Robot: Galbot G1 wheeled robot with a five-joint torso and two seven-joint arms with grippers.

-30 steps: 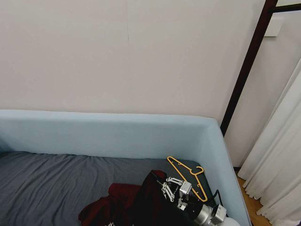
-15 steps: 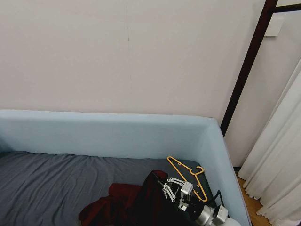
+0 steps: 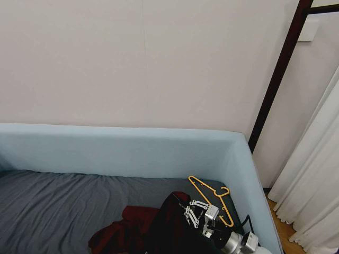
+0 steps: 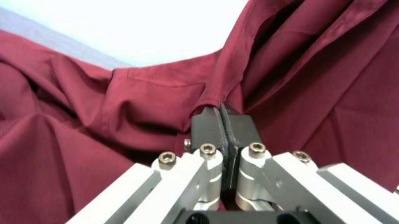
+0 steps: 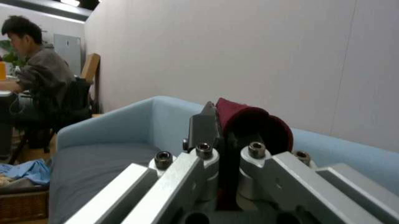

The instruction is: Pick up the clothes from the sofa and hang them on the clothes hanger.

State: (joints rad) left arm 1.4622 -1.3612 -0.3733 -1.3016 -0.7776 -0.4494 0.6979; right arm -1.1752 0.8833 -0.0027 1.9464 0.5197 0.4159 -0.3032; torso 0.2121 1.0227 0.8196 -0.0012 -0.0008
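Observation:
A dark red garment [image 3: 143,230] lies bunched on the sofa's grey seat [image 3: 53,206]. My right gripper [image 3: 190,210] is at the garment's right edge, shut on a fold of it. In the right wrist view the red cloth [image 5: 252,123] drapes over the right gripper [image 5: 218,114]. In the left wrist view my left gripper [image 4: 221,110] is shut on a seam of the red garment [image 4: 124,102], with cloth all around it. An orange hanger [image 3: 207,197] lies on the seat just behind the right gripper, near the sofa's right arm.
The light blue sofa back [image 3: 122,151] runs across the view, and its right arm [image 3: 249,185] is close to my right arm. A dark upright pole [image 3: 275,74] and white curtains [image 3: 318,180] stand to the right. A basket [image 5: 18,198] sits on the floor.
My right gripper has hardly moved. My left gripper has shut on the garment. The rest of the scene is unchanged.

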